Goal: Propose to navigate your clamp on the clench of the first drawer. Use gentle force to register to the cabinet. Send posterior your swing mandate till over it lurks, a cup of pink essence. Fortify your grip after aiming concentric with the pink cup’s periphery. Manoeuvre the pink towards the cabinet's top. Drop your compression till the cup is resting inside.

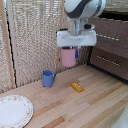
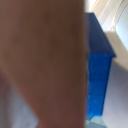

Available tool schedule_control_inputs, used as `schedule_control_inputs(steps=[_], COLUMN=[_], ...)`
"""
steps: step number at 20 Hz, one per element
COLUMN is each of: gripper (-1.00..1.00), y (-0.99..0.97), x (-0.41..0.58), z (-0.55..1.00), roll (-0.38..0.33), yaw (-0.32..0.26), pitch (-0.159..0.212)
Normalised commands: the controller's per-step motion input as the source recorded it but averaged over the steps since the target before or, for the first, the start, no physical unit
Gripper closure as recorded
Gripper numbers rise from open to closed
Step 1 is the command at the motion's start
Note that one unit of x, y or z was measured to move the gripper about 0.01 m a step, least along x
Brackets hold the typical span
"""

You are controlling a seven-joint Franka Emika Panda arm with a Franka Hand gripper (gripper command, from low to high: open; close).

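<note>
Pink cup (image 1: 68,56) clamped in hand (image 1: 69,50), held clear above surface (image 1: 90,105), cabinet (image 1: 111,45) beside hand. Risk judged: cup slipped or knocked against cabinet edge if carried low.

Exterior looks bright and evenly lit but soft and low-res — I see faint shadows beside the blue mug (image 1: 48,78). Wrist view heavily blurred, only the blue finger pad fairly sharp.

The pink cup (image 1: 68,56) hangs upright in the claw (image 1: 69,50), above the table, beside the cabinet (image 1: 111,45).
</note>
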Motion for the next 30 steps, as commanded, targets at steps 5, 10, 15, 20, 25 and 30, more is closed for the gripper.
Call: schedule_control_inputs(steps=[5, 10, 15, 20, 25, 30], gripper=[1.00, 1.00, 1.00, 1.00, 1.00, 1.00], y=[-0.57, -0.64, -0.72, -0.78, -0.85, -0.82], x=[0.278, 0.276, 0.210, 0.282, 0.225, 0.245], z=[0.98, 0.83, 0.63, 0.60, 0.61, 0.66], roll=[0.000, 0.000, -0.001, -0.033, -0.041, -0.028], yaw=[0.037, 0.046, 0.034, -0.002, -0.049, -0.066], pitch=[-0.085, -0.152, -0.205, -0.107, 0.113, 0.154])
